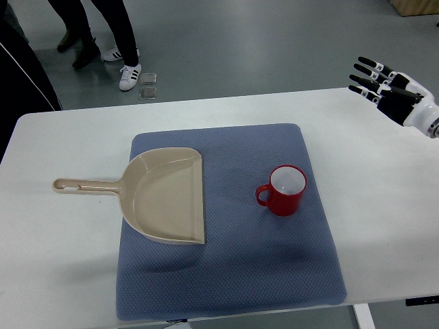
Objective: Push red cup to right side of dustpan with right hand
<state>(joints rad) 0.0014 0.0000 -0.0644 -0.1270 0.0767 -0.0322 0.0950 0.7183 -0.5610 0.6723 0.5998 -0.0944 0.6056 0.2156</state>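
The red cup (pixel 288 190) stands upright on the blue mat (pixel 233 274), in the right half of it. Its white inside faces up and looks empty. Its little handle sticks out to the left, toward the dustpan (pixel 168 195). The dustpan is tan and lies flat on the left part of the same mat. Its wide open mouth faces right, toward the cup, and its long handle points left, out over the white worktop (pixel 62 274). So the cup already sits to the right of the dustpan, with a strip of bare mat between the two. They do not touch. The right hand (pixel 387 86) is far off, up by the top right corner of the picture, over the far edge of the worktop. Its dark fingers (pixel 365 77) are spread apart and point left, and they hold nothing. The cup lies down and to the left of these fingers, well apart from them. To push the cup, the hand would likely need to come down toward the mat and reach the cup's side first. Which side it meets will decide which way the cup slides. The cup is round and tall, so a push up high could tip it; a low push looks safer. The left hand does not show at all, so the right hand is the only one near. A person's legs and shoes (pixel 127 68) stand on the floor past the worktop.
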